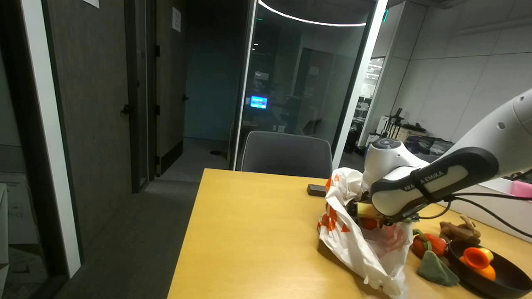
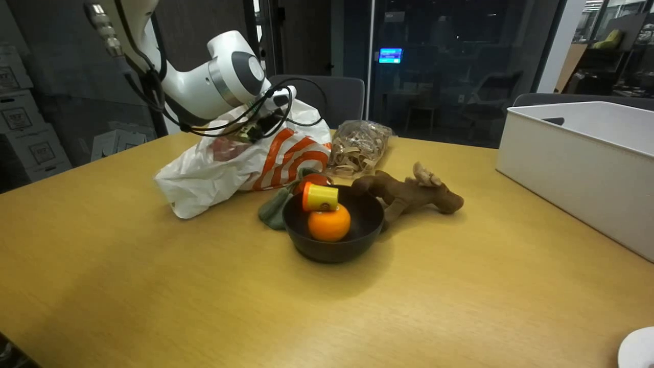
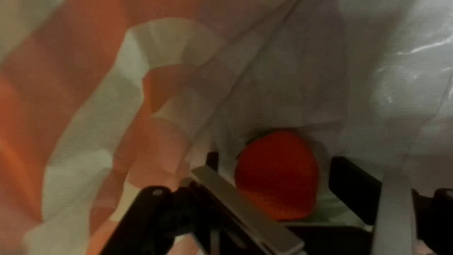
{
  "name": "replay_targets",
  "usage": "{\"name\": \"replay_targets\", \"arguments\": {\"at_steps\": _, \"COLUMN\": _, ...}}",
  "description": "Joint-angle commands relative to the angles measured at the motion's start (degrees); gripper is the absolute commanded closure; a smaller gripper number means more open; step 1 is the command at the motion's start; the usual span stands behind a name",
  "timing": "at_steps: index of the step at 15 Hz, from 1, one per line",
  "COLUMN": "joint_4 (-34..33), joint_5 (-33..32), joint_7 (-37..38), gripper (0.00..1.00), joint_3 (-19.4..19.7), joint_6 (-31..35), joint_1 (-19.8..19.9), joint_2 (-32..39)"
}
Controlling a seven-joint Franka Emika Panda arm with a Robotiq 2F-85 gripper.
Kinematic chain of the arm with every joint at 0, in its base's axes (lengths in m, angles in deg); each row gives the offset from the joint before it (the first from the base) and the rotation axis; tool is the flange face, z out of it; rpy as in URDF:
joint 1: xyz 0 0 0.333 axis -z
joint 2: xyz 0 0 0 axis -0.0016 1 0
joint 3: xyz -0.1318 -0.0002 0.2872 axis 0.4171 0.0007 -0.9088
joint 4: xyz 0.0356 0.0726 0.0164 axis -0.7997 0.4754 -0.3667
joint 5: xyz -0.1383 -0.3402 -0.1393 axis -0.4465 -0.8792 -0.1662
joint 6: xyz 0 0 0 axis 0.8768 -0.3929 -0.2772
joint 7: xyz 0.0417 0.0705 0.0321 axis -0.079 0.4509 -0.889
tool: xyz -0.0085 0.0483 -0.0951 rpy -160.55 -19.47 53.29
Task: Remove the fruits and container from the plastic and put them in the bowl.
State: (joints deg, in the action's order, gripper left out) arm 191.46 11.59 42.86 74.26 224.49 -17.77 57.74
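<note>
The white plastic bag with orange print [image 1: 347, 245] lies open on the table, and it shows in both exterior views [image 2: 204, 179]. My gripper [image 3: 276, 165] is inside the bag mouth, with its fingers apart. A round red fruit [image 3: 277, 173] lies between the fingers in the wrist view; a gap shows between it and the right finger. Whether the left finger touches it I cannot tell. The black bowl [image 2: 332, 251] holds an orange [image 2: 329, 225] with a small yellow-and-orange cup [image 2: 323, 198] tipped on its side on top. The rest of the bag's inside is hidden.
A red toy vegetable [image 1: 434, 244] and a green cloth piece [image 1: 436, 270] lie between bag and bowl. A brown plush moose [image 2: 409, 197] touches the bowl's side. A clear bag of tan bands [image 2: 357, 148], a white bin [image 2: 577, 174] and a dark block [image 1: 316, 190] stand around.
</note>
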Motion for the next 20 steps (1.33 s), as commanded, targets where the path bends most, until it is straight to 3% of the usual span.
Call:
{"name": "replay_targets", "arguments": {"at_steps": 1, "joint_4": -3.1, "joint_5": -1.4, "joint_7": 2.8, "gripper": 0.49, "joint_3": 1.2, "joint_6": -0.4, "joint_1": -1.4, "joint_2": 2.0}}
{"name": "replay_targets", "arguments": {"at_steps": 4, "joint_4": -2.8, "joint_5": -2.0, "joint_7": 3.3, "gripper": 0.73, "joint_3": 1.7, "joint_6": -0.3, "joint_1": -1.9, "joint_2": 1.0}}
{"name": "replay_targets", "arguments": {"at_steps": 8, "joint_4": 1.3, "joint_5": -2.5, "joint_7": 0.1, "gripper": 0.77, "joint_3": 1.4, "joint_6": -2.3, "joint_1": -1.3, "joint_2": -4.1}}
{"name": "replay_targets", "arguments": {"at_steps": 13, "joint_4": 11.4, "joint_5": 10.0, "joint_7": -22.1, "gripper": 0.77, "joint_3": -9.6, "joint_6": -1.9, "joint_1": 8.5, "joint_2": -16.1}}
{"name": "replay_targets", "arguments": {"at_steps": 15, "joint_4": 14.7, "joint_5": 15.4, "joint_7": -30.7, "gripper": 0.77, "joint_3": -15.4, "joint_6": -3.6, "joint_1": 14.0, "joint_2": -20.6}}
{"name": "replay_targets", "arguments": {"at_steps": 18, "joint_4": 17.1, "joint_5": 25.0, "joint_7": -43.7, "gripper": 0.77, "joint_3": -23.2, "joint_6": -9.4, "joint_1": 21.8, "joint_2": -25.4}}
{"name": "replay_targets", "arguments": {"at_steps": 20, "joint_4": 17.1, "joint_5": 31.5, "joint_7": -52.3, "gripper": 0.77, "joint_3": -25.4, "joint_6": -16.8, "joint_1": 25.1, "joint_2": -28.1}}
